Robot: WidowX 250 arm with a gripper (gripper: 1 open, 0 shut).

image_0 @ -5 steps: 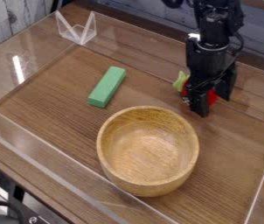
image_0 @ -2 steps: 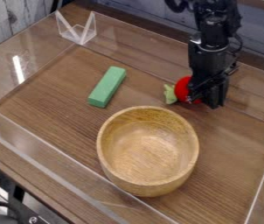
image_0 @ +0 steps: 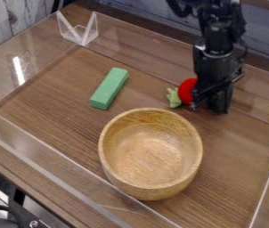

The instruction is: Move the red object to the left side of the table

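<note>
The red object [image_0: 187,90], a small round red toy fruit with a green leafy stem on its left, rests on the table [image_0: 53,98] at the right. My black gripper [image_0: 208,101] points down over it, its fingers closed around the fruit's right side. The fingertips touch or nearly touch the tabletop. Only the fruit's left half and its stem show; the rest is hidden behind the fingers.
A green rectangular block [image_0: 109,87] lies left of the fruit. A large wooden bowl [image_0: 150,151] stands in front of both, nearer the camera. Low clear acrylic walls [image_0: 18,67] edge the tabletop, with a clear stand [image_0: 77,29] at the back left.
The gripper has closed on the red fruit. A second ago its fingers stood open and slightly nearer the camera. The fruit has shifted to the left.
</note>
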